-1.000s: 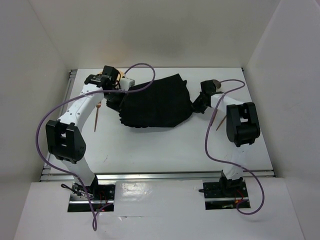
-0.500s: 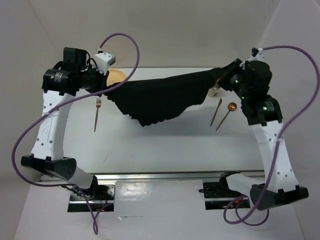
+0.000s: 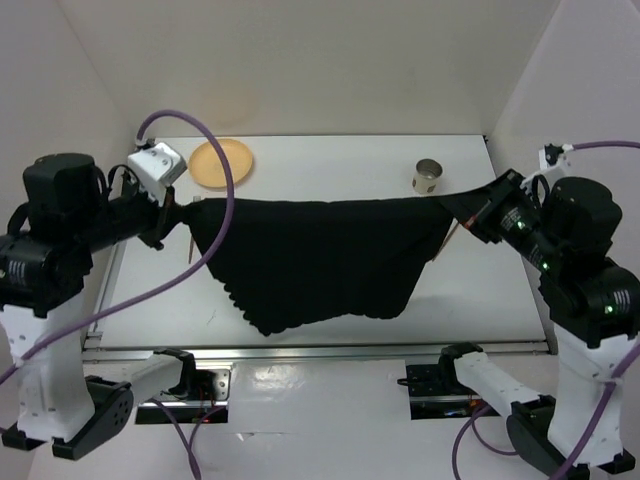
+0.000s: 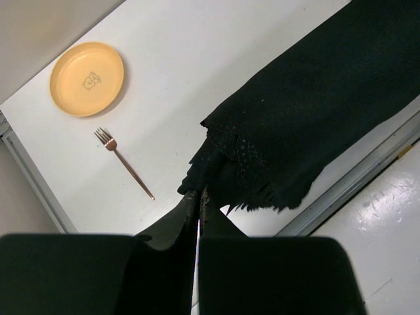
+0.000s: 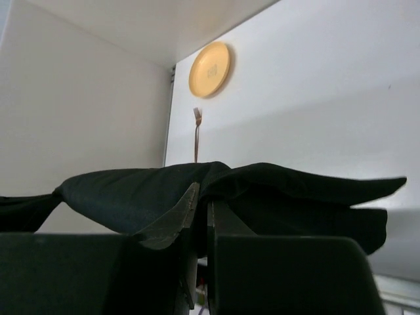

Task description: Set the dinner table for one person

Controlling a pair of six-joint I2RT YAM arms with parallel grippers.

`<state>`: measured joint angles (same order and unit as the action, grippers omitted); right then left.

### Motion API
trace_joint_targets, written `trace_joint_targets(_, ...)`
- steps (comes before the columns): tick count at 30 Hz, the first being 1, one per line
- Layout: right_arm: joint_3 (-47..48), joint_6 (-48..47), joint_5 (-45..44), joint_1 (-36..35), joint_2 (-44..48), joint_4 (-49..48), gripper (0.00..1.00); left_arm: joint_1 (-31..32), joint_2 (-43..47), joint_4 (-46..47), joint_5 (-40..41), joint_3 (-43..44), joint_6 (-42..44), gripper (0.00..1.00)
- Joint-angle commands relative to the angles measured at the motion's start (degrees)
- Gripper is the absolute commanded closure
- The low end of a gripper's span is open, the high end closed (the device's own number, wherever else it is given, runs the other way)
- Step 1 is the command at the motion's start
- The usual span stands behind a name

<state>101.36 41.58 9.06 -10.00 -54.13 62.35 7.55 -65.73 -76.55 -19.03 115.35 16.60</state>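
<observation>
White enclosure walls close in the dinner table (image 3: 330, 160), a flat white top with a silver rail. It lies beneath the black cloth mat (image 3: 320, 250), which hangs in the air, clear of the surface.

The left gripper (image 3: 178, 210) is pinched shut on the mat's left corner; its wrist view shows the fingers (image 4: 199, 197) closed with fabric bunched between them. The right gripper (image 3: 462, 207) is clamped the same way on the mat's right corner (image 5: 202, 197). The mat's long axis runs left to right, taut along its top edge from one gripper to the other. Its body sags in a curve toward the near rail. The tabletop is straight below both sets of fingers and neither arm is nearer, so laying the mat flat looks like an even, two-armed lowering.

Beyond the mat's left corner sits a yellow plate (image 3: 221, 163), with a copper fork (image 4: 125, 164) just outside that corner. A metal cup (image 3: 428, 176) stands beyond the mat's right corner.

Earlier the mat hung farther back, hiding most of the plate and cup. Both arms have since drawn it toward the near rail, and it now covers one of the two utensils that showed to its right.
</observation>
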Motion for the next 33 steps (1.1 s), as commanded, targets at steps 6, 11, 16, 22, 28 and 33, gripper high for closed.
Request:
trace_joint_targets(6, -2.3, 0.6, -2.4, 0.9, 4.6, 4.9, 1.0, -1.7, -0.1, -1.7, 8.3, -5.3, 2.8, 1.0)
trace_joint_targets(11, -11.2, -0.8, -2.3, 0.9, -0.1, -1.9, 1.0, -1.7, -9.2, 1.2, 7.8, -7.6, 1.7, 1.0)
trace_joint_targets(16, -15.4, -5.1, -3.0, 0.9, -14.8, -16.5, 1.0, -4.5, -24.6, 7.3, 6.4, -3.5, -0.8, 1.0)
trace_joint_targets(22, -7.2, -7.7, -3.2, 4.6, -40.8, -29.3, 0.99, -6.9, -52.6, 10.1, 0.4, 17.8, -7.7, 1.0)
trace_joint_targets(28, 20.3, -11.2, 1.7, 4.6, -68.0, -26.3, 0.17, -6.9, -67.9, 21.3, 8.6, 25.6, -13.9, 0.34)
trace_joint_targets(33, 24.3, -15.5, -3.3, -0.4, -69.6, -24.5, 0.15, -7.5, -63.7, 24.6, 10.5, 21.2, -14.3, 0.21)
